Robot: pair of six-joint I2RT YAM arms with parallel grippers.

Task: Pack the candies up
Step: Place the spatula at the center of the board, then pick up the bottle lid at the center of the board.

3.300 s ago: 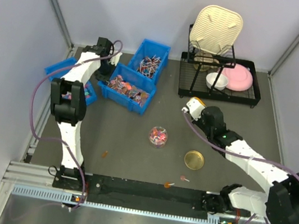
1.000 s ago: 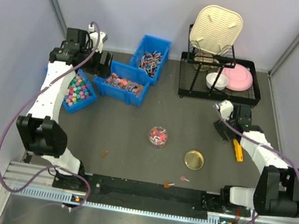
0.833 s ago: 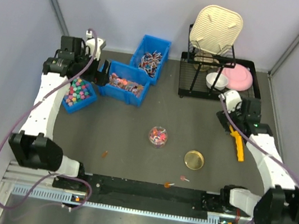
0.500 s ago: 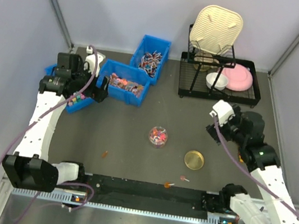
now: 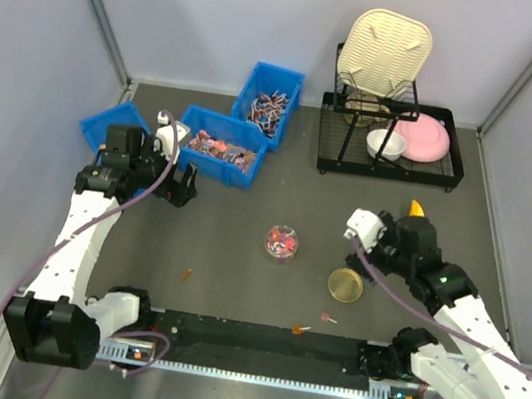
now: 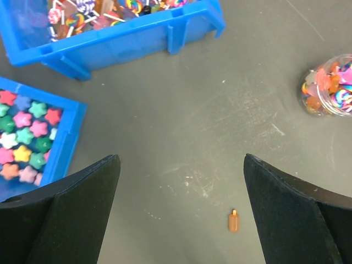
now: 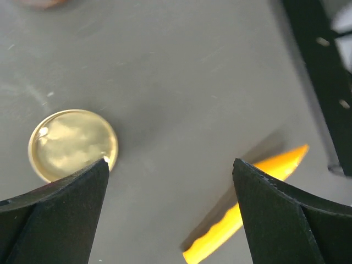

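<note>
The candies point(image 5: 218, 148) fill the middle blue bin point(image 5: 232, 172), which the left wrist view shows as a bin point(image 6: 181, 30) at the top. More candies sit in a small clear jar point(image 5: 281, 243) point(image 6: 330, 85) at mid-table. My left gripper point(image 5: 178, 169) point(image 6: 181, 158) hangs open over bare table just in front of the bins. My right gripper point(image 5: 387, 247) point(image 7: 170, 162) is open too, between the gold lid point(image 5: 345, 285) point(image 7: 72, 144) and the yellow scoop point(image 5: 414, 208) point(image 7: 247, 217), holding nothing.
A bin of star-shaped sweets point(image 6: 27, 137) is at the left and a third blue bin point(image 5: 266, 103) at the back. A black dish rack point(image 5: 392, 144) stands back right. Loose sweets lie near the front point(image 5: 186, 274) point(image 5: 328, 319) point(image 6: 234, 221).
My left arm has drawn back from the bins toward the near edge. My right arm has drawn back from beside the rack toward the lid. The scoop now shows farther back.
</note>
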